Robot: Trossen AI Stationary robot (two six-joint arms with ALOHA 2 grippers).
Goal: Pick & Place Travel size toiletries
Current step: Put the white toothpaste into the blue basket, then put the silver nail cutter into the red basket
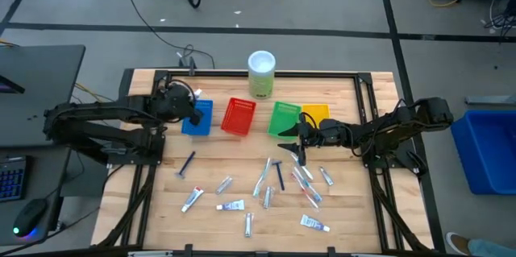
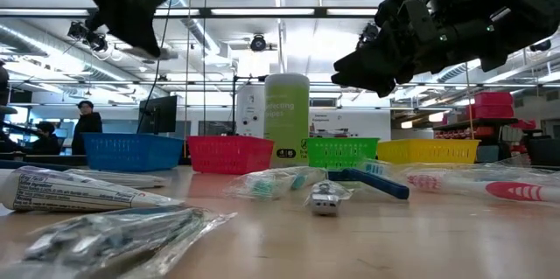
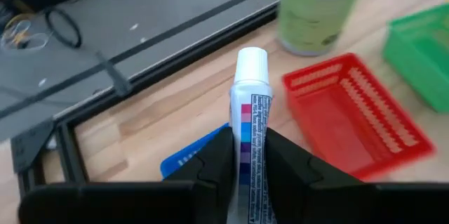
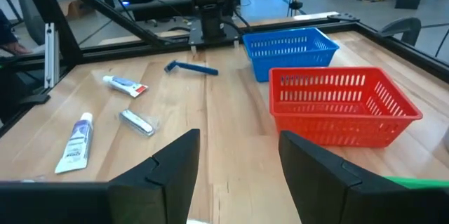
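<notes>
Left gripper [image 3: 249, 164], centre left of the high view above the blue tray [image 1: 198, 117]: jaws closed on a white tube [image 3: 251, 126]. Remaining toiletries [image 1: 266, 188] lie scattered on the desk [image 1: 218, 156], lower centre. Right gripper [image 1: 297, 132], beside the green tray [image 1: 284, 118]: jaws apart, empty.

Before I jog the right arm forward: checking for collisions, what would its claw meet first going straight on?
Probably the red tray, which lies nearest ahead of the open right claw, slightly to one side; the blue tray stands beyond. Depth is unclear, so go slowly.
</notes>
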